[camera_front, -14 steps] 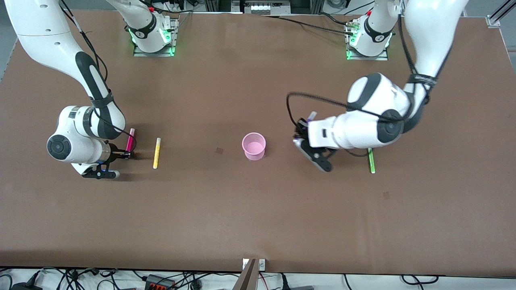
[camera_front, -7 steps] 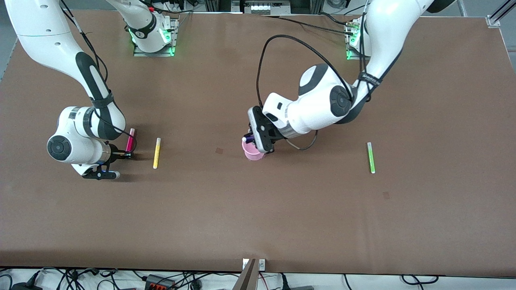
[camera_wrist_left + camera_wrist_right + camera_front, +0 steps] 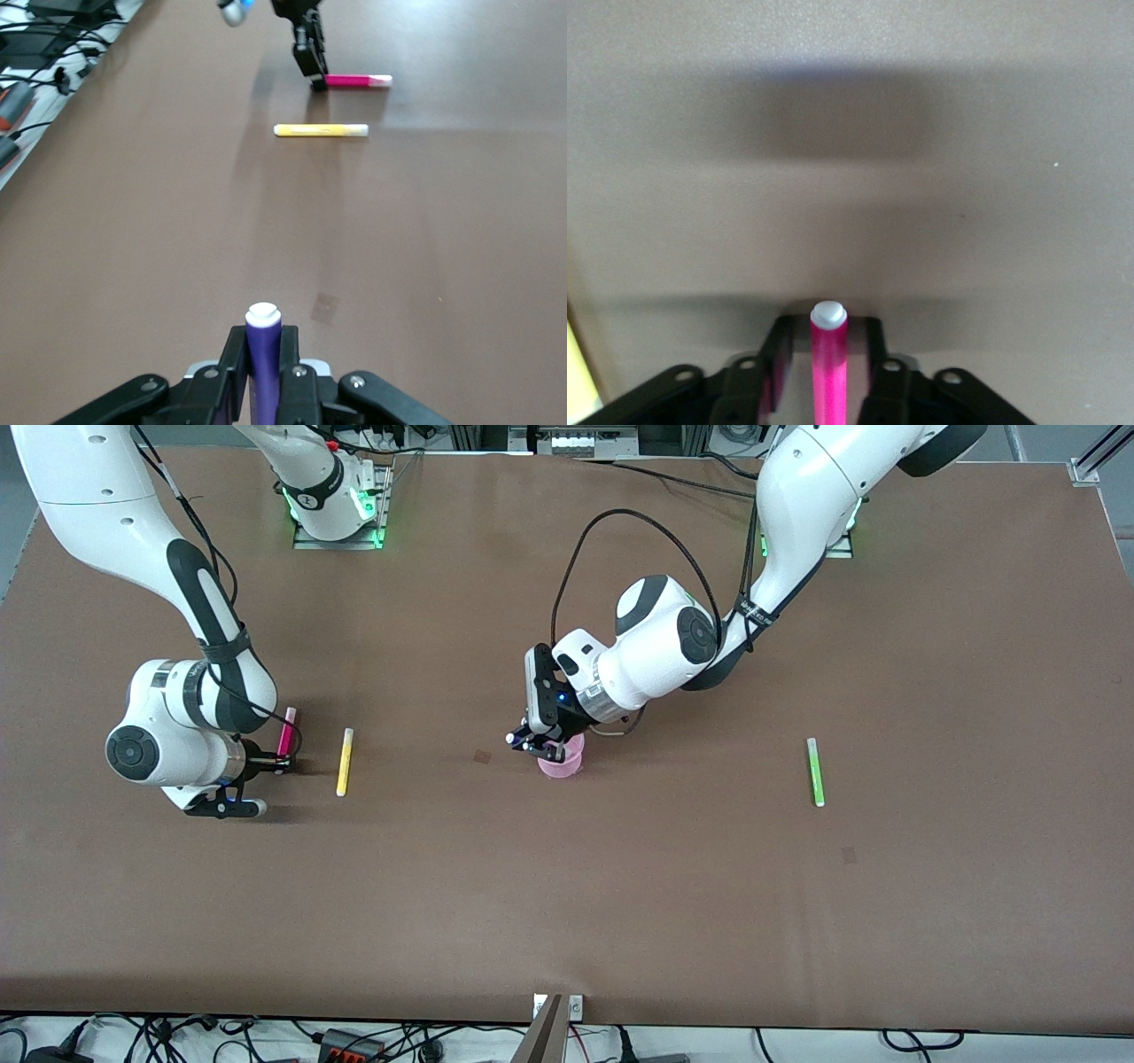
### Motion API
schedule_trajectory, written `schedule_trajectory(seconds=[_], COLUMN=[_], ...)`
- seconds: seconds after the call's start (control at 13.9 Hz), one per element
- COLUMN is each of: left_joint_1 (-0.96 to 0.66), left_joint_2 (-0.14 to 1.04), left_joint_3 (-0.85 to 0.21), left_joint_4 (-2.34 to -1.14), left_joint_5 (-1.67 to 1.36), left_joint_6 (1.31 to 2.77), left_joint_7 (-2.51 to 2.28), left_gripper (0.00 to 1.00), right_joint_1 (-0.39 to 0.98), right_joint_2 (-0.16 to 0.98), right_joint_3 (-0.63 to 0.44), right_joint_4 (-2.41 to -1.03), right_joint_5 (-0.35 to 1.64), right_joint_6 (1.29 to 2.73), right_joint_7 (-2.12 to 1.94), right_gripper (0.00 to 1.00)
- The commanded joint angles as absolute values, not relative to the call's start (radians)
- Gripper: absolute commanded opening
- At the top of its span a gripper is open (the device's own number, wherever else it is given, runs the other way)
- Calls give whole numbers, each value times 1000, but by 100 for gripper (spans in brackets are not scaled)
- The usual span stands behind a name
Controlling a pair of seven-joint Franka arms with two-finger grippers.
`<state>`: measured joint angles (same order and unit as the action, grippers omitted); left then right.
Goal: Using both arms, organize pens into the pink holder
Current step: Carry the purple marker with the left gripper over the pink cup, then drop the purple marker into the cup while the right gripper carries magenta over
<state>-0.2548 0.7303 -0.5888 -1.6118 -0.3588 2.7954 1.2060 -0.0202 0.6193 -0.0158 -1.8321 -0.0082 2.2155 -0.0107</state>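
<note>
My left gripper [image 3: 532,740] is shut on the purple pen [image 3: 516,737] and holds it over the rim of the pink holder [image 3: 563,767]. In the left wrist view the purple pen [image 3: 263,350] sits clamped between the fingers, whitish end pointing out; the holder is hidden there. My right gripper [image 3: 278,763] is low at the table. Its fingers stand on either side of the magenta pen [image 3: 286,733], which lies flat. In the right wrist view small gaps show between that pen [image 3: 829,363] and the fingers. The yellow pen [image 3: 344,762] lies beside it. The green pen [image 3: 813,771] lies toward the left arm's end.
The brown table [image 3: 567,886] is bare nearer the front camera. The left wrist view shows the yellow pen [image 3: 321,130], the magenta pen [image 3: 356,81] and my right gripper [image 3: 309,55] farther off. Cables lie along the table's front edge.
My left arm has carried the purple pen from beside the green pen to over the pink holder. My right gripper has stayed at the magenta pen.
</note>
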Motion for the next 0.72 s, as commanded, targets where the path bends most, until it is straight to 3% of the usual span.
schedule_trajectory(seconds=[0.0, 0.14, 0.29, 0.5, 0.65], left_joint_1=[-229, -226, -224, -226, -224], left_joint_2=[713, 713, 727, 738, 744], left_joint_3=[-615, -615, -615, -614, -612], left_joint_4=[-1649, -1666, -1680, -1695, -1707], left_joint_5=[-385, -385, -385, -385, -387], left_joint_6=[2812, 2812, 2812, 2810, 2810], left_joint_7=[1290, 1314, 1376, 1390, 1408], left_gripper=[0, 0, 0, 0, 0], right_joint_1=[-25, -25, -12, 24, 28], right_joint_2=[630, 614, 565, 546, 546], right_joint_3=[-6, -3, 6, 47, 127], right_joint_4=[-1821, -1819, -1784, -1593, -1469], right_joint_5=[-25, -23, -17, -8, -5], right_joint_6=[2201, 2194, 2097, 1820, 1712], right_joint_7=[-24, -40, -46, -64, -72], right_gripper=[0, 0, 0, 0, 0])
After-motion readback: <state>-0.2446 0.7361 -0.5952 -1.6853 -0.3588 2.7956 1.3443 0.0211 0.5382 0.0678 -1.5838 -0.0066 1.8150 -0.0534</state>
